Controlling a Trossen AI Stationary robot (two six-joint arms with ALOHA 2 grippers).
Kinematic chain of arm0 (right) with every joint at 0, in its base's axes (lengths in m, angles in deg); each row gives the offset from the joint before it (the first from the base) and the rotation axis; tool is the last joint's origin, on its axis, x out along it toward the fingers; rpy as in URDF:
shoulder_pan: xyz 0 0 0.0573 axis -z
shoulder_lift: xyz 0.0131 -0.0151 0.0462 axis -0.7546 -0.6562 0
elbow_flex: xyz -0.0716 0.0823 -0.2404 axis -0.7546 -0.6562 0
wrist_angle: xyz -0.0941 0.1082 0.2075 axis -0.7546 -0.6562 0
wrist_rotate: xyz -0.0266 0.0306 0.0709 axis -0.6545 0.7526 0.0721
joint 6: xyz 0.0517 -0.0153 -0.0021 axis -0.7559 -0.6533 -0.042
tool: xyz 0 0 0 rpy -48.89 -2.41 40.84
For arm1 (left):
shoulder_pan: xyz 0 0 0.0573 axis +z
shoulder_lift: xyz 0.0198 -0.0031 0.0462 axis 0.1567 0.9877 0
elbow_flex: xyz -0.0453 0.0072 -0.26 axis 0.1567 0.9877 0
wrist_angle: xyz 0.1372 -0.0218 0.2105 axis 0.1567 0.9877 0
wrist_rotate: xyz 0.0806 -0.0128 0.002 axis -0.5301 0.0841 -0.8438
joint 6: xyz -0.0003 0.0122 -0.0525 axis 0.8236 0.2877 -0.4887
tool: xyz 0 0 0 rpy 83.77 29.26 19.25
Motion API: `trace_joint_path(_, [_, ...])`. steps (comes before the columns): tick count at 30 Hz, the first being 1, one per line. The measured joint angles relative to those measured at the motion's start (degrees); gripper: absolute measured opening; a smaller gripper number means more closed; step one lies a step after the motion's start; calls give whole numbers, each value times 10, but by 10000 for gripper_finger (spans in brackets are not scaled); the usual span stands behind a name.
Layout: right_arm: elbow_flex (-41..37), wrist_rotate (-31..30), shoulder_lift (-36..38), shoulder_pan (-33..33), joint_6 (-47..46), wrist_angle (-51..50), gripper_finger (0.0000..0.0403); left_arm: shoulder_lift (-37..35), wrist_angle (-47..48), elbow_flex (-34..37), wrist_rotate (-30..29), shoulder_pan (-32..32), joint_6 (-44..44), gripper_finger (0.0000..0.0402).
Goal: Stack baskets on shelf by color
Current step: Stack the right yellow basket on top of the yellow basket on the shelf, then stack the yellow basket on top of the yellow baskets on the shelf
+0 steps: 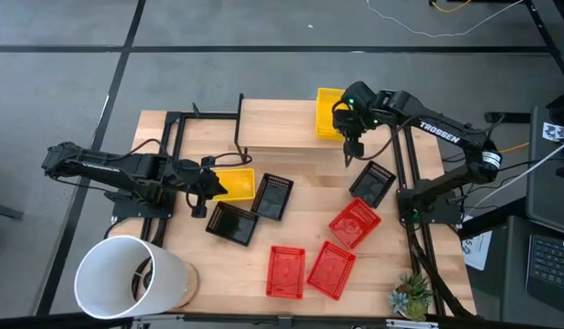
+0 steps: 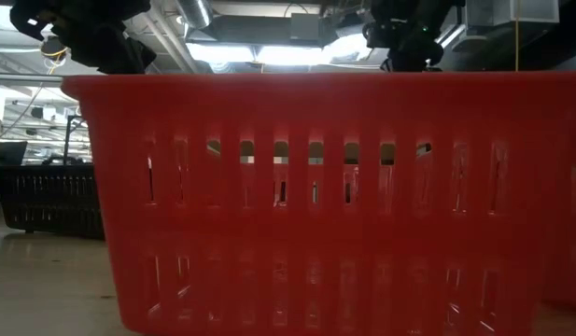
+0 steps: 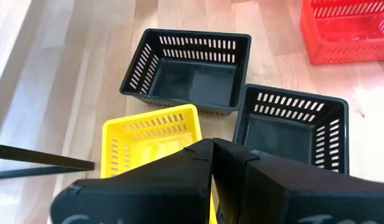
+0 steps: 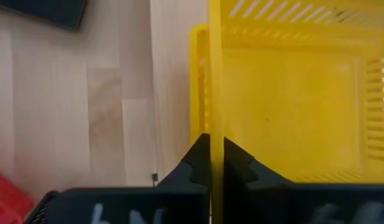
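One yellow basket is in my grippers. My left gripper [image 1: 208, 187] is shut and empty above one yellow basket [image 1: 236, 185] on the table side of the shelf [image 1: 272, 128], just near its front edge. My right gripper [image 1: 348, 123] is shut on another yellow basket [image 1: 329, 111] over the shelf's right end. The right wrist view shows a second yellow basket's rim [image 4: 198, 93] beside and under it. Three black baskets [image 1: 233, 222] [image 1: 273, 196] [image 1: 373, 183] and three red ones [image 1: 355, 222] [image 1: 286, 271] [image 1: 332, 270] lie on the table. My left gripper hangs over the yellow basket with its two fingers shut, coming at a slant from the table's left. Whether the basket rests on the table, I cannot tell. My right gripper pinches the upper yellow basket's side wall [image 4: 215, 112], one finger inside and one outside, pointing down from above. The basket sits level over the second yellow one.
A large white bucket [image 1: 131, 277] stands at the table's near left corner and a small plant [image 1: 411, 297] at the near right. In the low view a red basket [image 2: 316, 205] fills most of the picture. Bare shelf top lies left of the yellow baskets.
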Motion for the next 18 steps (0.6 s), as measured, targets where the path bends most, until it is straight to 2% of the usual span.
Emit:
trace_joint_path(12, [1,-2,1,0,-10,-8,81,0,0,0,0,0,-2,0])
trace_joint_path(18, [54,-2,1,-6,-48,-58,99,0,0,0,0,0,-2,0])
